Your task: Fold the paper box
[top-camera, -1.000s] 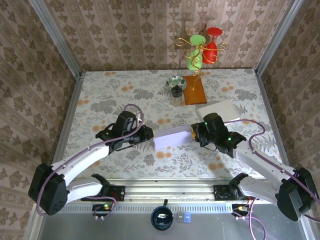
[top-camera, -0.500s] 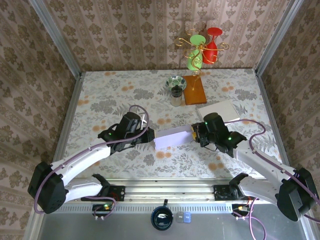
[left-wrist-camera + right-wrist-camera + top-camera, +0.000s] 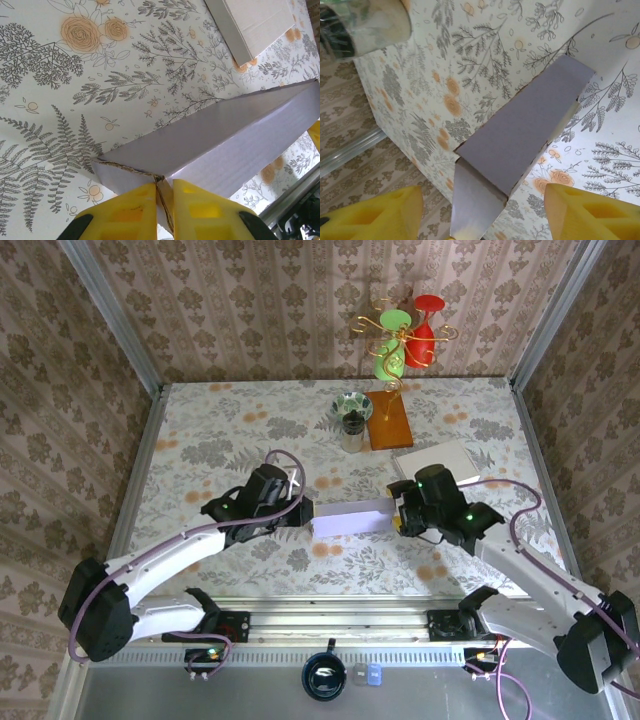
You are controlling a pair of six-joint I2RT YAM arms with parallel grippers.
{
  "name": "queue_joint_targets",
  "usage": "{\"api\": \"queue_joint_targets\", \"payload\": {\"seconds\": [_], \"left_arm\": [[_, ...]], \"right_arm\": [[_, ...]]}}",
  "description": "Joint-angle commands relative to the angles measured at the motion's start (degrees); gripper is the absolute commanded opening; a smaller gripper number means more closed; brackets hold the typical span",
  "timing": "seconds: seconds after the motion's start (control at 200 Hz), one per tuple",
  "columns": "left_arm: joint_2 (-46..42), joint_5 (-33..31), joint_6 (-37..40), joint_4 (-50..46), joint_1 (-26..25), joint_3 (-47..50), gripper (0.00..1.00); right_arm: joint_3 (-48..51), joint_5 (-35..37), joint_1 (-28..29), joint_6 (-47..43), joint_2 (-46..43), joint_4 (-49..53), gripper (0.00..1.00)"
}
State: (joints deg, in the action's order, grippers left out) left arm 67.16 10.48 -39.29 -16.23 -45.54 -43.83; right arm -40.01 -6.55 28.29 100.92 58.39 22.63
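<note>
- From above: lilac paper box (image 3: 350, 518) at the front middle of the floral worktop (image 3: 200, 420), bridging left tool (image 3: 303, 512) and right tool (image 3: 398, 515). Shifted slightly rightward against a second ago, with the right arm edging the same way. Farther back and well apart: glass cup (image 3: 351, 418), wooden block (image 3: 388, 420), white flat board (image 3: 437, 458) and wire stand (image 3: 405, 340) with red and green glasses.
- At the left wrist: left tool (image 3: 164, 192) nearly closed, yellow fingers (image 3: 132, 210) pinching a thin cardboard edge at the near end of the box (image 3: 225, 145), a detail lost from above. Long side of the box running off to the right; corner of the white board (image 3: 255, 25) at top right, apart from it.
- At the right wrist: right tool (image 3: 482, 212) spread wide, wider than a second ago, yellow fingers (image 3: 590, 210) either side of the end flap of the box (image 3: 520, 130), gripping nothing. Glass cup (image 3: 360, 25) blurred at top left.
</note>
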Motion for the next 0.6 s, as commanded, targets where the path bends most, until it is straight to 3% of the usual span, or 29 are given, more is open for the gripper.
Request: {"api": "queue_joint_targets", "payload": {"seconds": [0.0, 0.2, 0.32, 0.395, 0.595], "left_arm": [[2.6, -1.3, 2.1, -8.7, -1.7, 1.3, 0.14], [2.9, -2.9, 2.5, -8.9, -3.4, 0.5, 0.14], [2.8, -3.7, 2.8, -9.2, -4.1, 0.4, 0.15], [2.5, -4.2, 2.8, -9.6, -4.2, -0.2, 0.17], [-0.3, -5.1, 0.9, -11.3, -3.5, -4.4, 0.33]], "right_arm": [[-2.3, -3.8, -0.8, 1.7, 3.7, 0.1, 0.68], [0.1, -5.7, -1.6, 4.7, 6.8, -4.0, 0.70], [1.4, -8.6, -2.9, 4.1, 10.1, -9.8, 0.64], [2.4, -11.8, -3.3, 3.2, 11.9, -12.7, 0.54], [6.5, -12.1, -3.5, -1.8, 10.6, -18.6, 0.44]]}}
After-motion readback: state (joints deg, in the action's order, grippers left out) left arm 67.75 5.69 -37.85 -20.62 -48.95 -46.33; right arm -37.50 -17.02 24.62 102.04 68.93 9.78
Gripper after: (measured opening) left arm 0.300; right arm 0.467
